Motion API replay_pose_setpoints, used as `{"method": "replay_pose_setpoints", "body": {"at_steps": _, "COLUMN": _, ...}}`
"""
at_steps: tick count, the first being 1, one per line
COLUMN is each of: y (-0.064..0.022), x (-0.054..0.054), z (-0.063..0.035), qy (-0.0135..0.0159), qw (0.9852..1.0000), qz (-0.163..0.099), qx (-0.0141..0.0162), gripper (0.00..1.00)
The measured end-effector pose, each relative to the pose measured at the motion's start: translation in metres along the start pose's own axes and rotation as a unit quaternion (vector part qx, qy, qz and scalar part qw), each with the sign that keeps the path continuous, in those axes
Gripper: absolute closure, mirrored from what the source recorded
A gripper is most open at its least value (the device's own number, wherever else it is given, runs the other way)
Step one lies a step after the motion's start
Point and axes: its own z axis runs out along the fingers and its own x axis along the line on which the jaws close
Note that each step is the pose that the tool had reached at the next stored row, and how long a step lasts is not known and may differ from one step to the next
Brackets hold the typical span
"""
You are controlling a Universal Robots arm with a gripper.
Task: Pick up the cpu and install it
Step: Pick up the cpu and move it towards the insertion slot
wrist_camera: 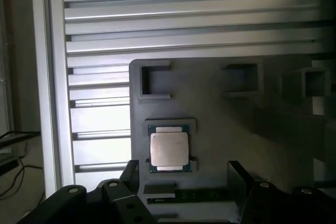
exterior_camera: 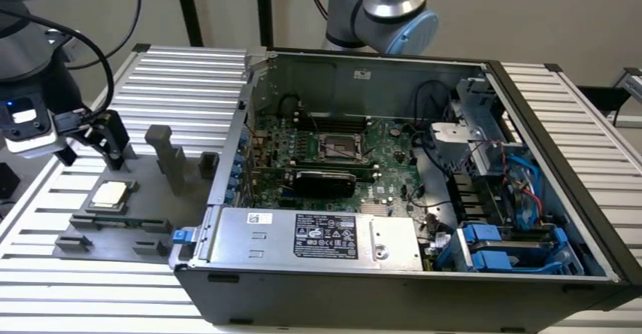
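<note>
The cpu (exterior_camera: 110,192) (wrist_camera: 169,148), a thin square chip with a pale silver-beige top, lies flat in a recess of the dark grey fixture plate (exterior_camera: 150,214) (wrist_camera: 220,129) at the exterior view's left. My gripper (exterior_camera: 98,144) (wrist_camera: 184,182) hangs a little above and beyond the chip, open, with nothing between its black fingers (wrist_camera: 237,178). It does not touch the chip. The metal-framed socket (exterior_camera: 341,147) sits on the green motherboard inside the open computer case (exterior_camera: 401,274).
Tall grey fixture blocks (exterior_camera: 165,157) stand on the plate beside the gripper. The case wall (exterior_camera: 228,161) rises between the fixture and the motherboard. Cables and blue drive brackets (exterior_camera: 501,247) crowd the case's right side. Ribbed aluminium table (exterior_camera: 180,78) lies around everything.
</note>
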Motion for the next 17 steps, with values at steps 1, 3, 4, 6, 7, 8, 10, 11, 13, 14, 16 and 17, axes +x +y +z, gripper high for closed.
{"method": "replay_pose_setpoints", "body": {"at_steps": 1, "y": -0.0002, "x": 0.000, "z": 0.0020, "qy": 0.0000, "qw": 1.0000, "qz": 0.000, "qx": 0.0000, "gripper": 0.23}}
{"method": "replay_pose_setpoints", "body": {"at_steps": 3, "y": -0.0007, "x": 0.001, "z": 0.0056, "qy": 0.0001, "qw": 1.0000, "qz": 0.000, "qx": 0.0000, "gripper": 0.23}}
{"method": "replay_pose_setpoints", "body": {"at_steps": 4, "y": -0.0009, "x": 0.001, "z": 0.0074, "qy": 0.0001, "qw": 1.0000, "qz": 0.000, "qx": 0.0000, "gripper": 0.23}}
{"method": "replay_pose_setpoints", "body": {"at_steps": 6, "y": -0.0012, "x": 0.002, "z": 0.0109, "qy": 0.0004, "qw": 1.0000, "qz": 0.001, "qx": 0.0000, "gripper": 0.23}}
{"method": "replay_pose_setpoints", "body": {"at_steps": 7, "y": -0.0014, "x": 0.003, "z": 0.0126, "qy": 0.0006, "qw": 1.0000, "qz": 0.001, "qx": 0.0001, "gripper": 0.23}}
{"method": "replay_pose_setpoints", "body": {"at_steps": 8, "y": -0.0016, "x": 0.004, "z": 0.0144, "qy": 0.0008, "qw": 1.0000, "qz": 0.001, "qx": 0.0001, "gripper": 0.23}}
{"method": "replay_pose_setpoints", "body": {"at_steps": 10, "y": -0.0018, "x": 0.007, "z": 0.0180, "qy": 0.0009, "qw": 1.0000, "qz": 0.002, "qx": 0.0001, "gripper": 0.23}}
{"method": "replay_pose_setpoints", "body": {"at_steps": 11, "y": -0.0020, "x": 0.008, "z": 0.0199, "qy": 0.0009, "qw": 1.0000, "qz": 0.002, "qx": 0.0001, "gripper": 0.23}}
{"method": "replay_pose_setpoints", "body": {"at_steps": 13, "y": -0.0023, "x": 0.009, "z": 0.0235, "qy": 0.0008, "qw": 1.0000, "qz": 0.004, "qx": 0.0001, "gripper": 0.23}}
{"method": "replay_pose_setpoints", "body": {"at_steps": 14, "y": -0.0024, "x": 0.009, "z": 0.0254, "qy": 0.0008, "qw": 1.0000, "qz": 0.005, "qx": 0.0001, "gripper": 0.23}}
{"method": "replay_pose_setpoints", "body": {"at_steps": 16, "y": -0.0026, "x": 0.010, "z": 0.0289, "qy": 0.0007, "qw": 1.0000, "qz": 0.006, "qx": 0.0002, "gripper": 0.23}}
{"method": "replay_pose_setpoints", "body": {"at_steps": 17, "y": -0.0028, "x": 0.010, "z": 0.0307, "qy": 0.0007, "qw": 1.0000, "qz": 0.006, "qx": 0.0002, "gripper": 0.23}}
